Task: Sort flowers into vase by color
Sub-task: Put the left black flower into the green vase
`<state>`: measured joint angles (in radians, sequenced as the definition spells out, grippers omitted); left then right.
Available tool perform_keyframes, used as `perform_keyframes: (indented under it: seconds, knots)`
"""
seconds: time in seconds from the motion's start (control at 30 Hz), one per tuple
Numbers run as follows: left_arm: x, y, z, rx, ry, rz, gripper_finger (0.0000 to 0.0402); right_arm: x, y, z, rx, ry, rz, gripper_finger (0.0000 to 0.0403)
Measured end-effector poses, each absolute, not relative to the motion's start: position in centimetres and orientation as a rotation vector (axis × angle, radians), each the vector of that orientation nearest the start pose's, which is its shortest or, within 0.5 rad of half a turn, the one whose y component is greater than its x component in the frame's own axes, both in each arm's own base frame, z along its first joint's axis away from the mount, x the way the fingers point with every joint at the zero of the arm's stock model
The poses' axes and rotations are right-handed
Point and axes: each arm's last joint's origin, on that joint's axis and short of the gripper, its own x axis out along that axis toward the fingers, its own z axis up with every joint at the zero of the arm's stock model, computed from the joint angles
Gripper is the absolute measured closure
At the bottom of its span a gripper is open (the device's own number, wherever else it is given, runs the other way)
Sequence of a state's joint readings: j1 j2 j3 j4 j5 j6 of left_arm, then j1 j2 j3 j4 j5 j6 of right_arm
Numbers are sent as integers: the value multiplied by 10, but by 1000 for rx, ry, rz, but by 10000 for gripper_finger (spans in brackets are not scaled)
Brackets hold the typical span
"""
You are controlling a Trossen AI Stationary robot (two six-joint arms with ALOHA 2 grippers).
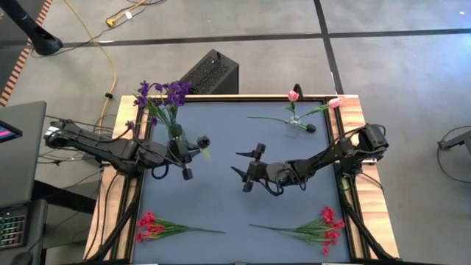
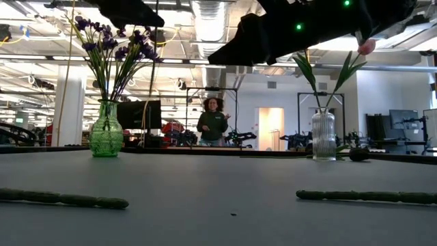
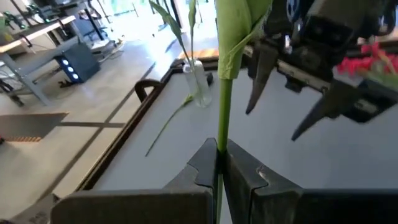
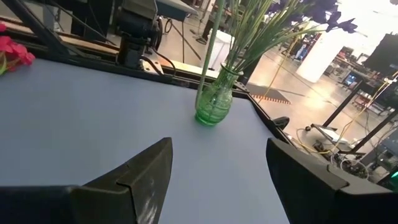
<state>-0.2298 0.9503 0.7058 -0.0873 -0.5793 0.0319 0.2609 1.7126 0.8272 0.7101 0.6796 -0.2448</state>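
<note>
Purple flowers (image 1: pixel 163 94) stand in a green vase (image 1: pixel 176 132) at the far left, also seen in the right wrist view (image 4: pixel 214 106). My left gripper (image 1: pixel 188 156) is next to that vase, shut on an upright green flower stem (image 3: pixel 221 93); its bloom is out of sight. A clear vase (image 1: pixel 294 121) at the far right holds pink tulips (image 1: pixel 293 96). Red flowers lie near the front edge at the left (image 1: pixel 151 224) and the right (image 1: pixel 324 224). My right gripper (image 1: pixel 246 163) hangs open over the table's middle, holding nothing. My left gripper pinches the flower's green stem (image 3: pixel 219 146) between its two fingers, below a wrapped leaf. The fingers reach in about level from the table's left and lie across the stem. The stem stands upright above the fingers and runs on below them.
A loose green stem (image 1: pixel 268 118) lies next to the clear vase. A black box (image 1: pixel 210 73) stands past the far edge. A person (image 2: pixel 213 123) stands in the room beyond. Bare mat lies between the two grippers and the red flowers.
</note>
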Motion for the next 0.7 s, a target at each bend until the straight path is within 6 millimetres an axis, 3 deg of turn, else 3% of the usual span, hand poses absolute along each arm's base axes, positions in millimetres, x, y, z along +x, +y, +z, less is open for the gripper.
perform_keyframes:
  seconds: [0.5, 0.7]
  knots:
    - [206, -36, 278, 93, 293, 222, 401, 340, 74, 197, -339, 217, -389, 117]
    - [218, -44, 268, 120, 314, 195, 401, 339, 77, 197, -350, 217, -380, 117]
